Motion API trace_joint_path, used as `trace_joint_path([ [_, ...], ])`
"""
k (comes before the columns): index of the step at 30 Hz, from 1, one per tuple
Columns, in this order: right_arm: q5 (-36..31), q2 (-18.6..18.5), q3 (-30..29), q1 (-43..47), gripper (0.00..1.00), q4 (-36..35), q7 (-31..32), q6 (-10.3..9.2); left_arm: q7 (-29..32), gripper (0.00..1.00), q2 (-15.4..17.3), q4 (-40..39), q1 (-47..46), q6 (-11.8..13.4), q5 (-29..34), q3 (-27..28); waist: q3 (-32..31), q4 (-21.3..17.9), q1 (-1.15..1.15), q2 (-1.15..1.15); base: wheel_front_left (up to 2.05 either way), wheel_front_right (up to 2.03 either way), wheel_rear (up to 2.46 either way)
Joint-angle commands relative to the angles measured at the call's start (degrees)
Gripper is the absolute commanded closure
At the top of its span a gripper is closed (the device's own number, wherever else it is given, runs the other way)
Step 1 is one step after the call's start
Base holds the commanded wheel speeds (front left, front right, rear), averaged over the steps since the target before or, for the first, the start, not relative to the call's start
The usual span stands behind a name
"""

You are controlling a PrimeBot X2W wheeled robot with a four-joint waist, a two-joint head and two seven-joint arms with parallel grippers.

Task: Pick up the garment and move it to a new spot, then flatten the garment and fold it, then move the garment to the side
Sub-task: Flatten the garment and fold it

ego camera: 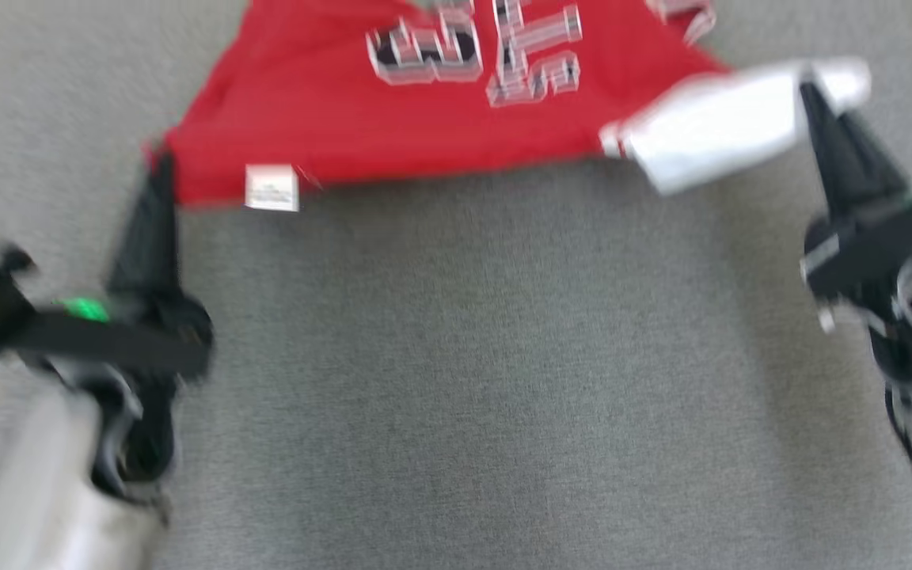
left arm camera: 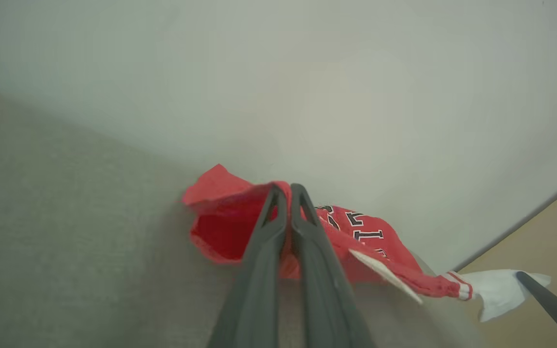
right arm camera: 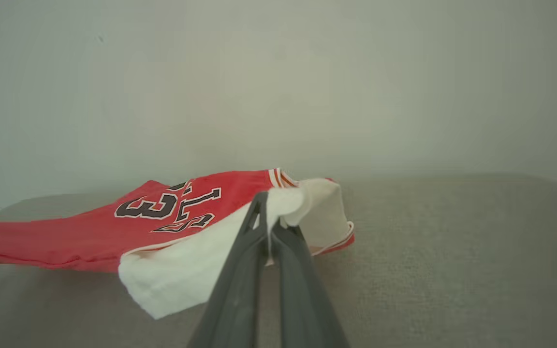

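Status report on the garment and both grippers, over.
Left gripper shut on garment, red corner. Right gripper shut on its white part. Stretched between them. No obstruction seen.

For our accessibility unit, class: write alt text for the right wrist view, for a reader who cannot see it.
The right gripper, shut, pinches the white part of a red jersey with black numerals. The jersey stretches leftward over a grey surface, with a pale wall behind.

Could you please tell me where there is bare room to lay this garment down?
The broad grey surface between the left gripper and the right gripper, nearer than the red garment, is bare. Farther out it is crowded by the garment, whose near edge both grippers pinch.
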Motion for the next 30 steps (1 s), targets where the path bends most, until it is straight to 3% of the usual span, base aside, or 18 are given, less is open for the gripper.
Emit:
trace_joint_path([
  [1, 0.37, 0.62, -0.8, 2.71, 1.0, -0.84, 1.67, 0.03, 0.13, 1.0, -0.23, -0.51, 2.44, 0.23, -0.63, -0.24, -5.09, 1.39, 0.01, 0.0, 0.0, 0.0, 0.0],
  [8, -1.41, 6.25, -11.56, 18.94, 1.0, -8.26, 15.5, 0.03, 0.71, 1.0, -2.38, -2.5, 14.77, 2.57, -2.98, -1.23, -10.04, 1.57, 0.01, 0.0, 0.0, 0.0, 0.0],
  [19, -11.12, 19.64, -25.86, 37.25, 1.0, -22.69, 35.26, 0.03, 0.3, 1.0, -3.69, -3.62, 27.41, 5.53, -2.25, -3.58, -15.44, 2.01, 0.01, 0.0, 0.0, 0.0, 0.0],
  [30, -14.09, 23.0, -28.4, 45.15, 1.0, -28.22, 46.25, 0.03, 4.22, 1.0, -1.68, -4.16, 34.07, 10.24, 0.75, -6.88, -17.96, 2.6, 0.01, 0.0, 0.0, 0.0, 0.0],
])
